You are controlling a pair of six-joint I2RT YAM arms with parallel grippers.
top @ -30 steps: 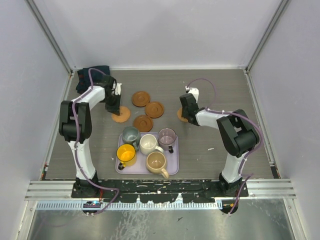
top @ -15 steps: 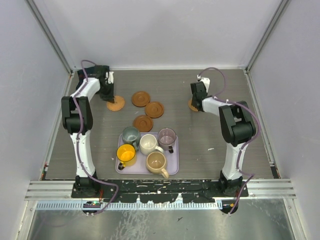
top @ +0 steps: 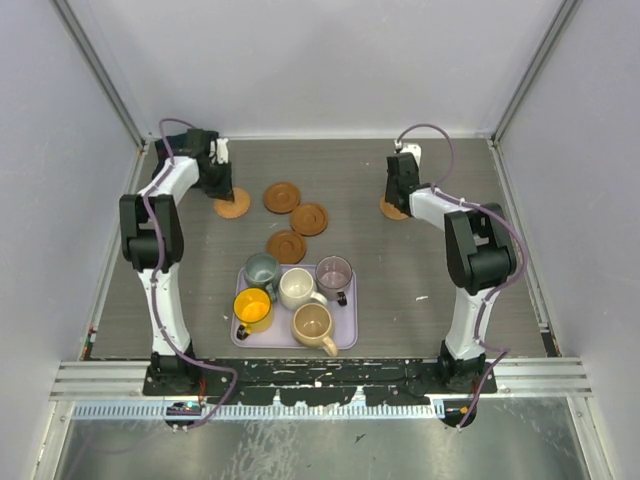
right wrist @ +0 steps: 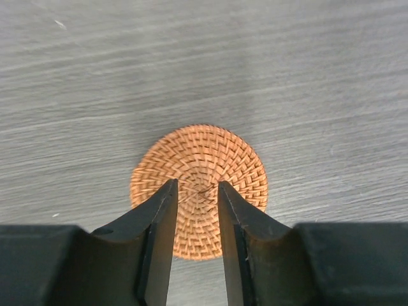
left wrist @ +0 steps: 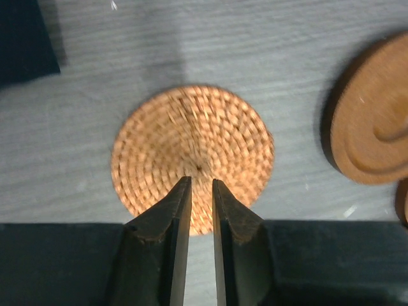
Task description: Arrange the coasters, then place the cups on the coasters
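My left gripper (left wrist: 200, 183) cracked open, empty, left coaster (left wrist: 192, 143) near rim hidden behind it, my right gripper (right wrist: 197, 186) wider, empty, right coaster (right wrist: 199, 156) likewise

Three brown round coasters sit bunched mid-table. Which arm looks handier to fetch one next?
Probably left. The left gripper is over a woven orange coaster right beside that bunch, and the nearest smooth brown coaster shows in its wrist view. The right gripper is farther away.

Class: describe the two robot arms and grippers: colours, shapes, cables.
The left arm and right arm have white links, bulky black joints and a loose mauve cable each. The left gripper and right gripper are black and tapered.
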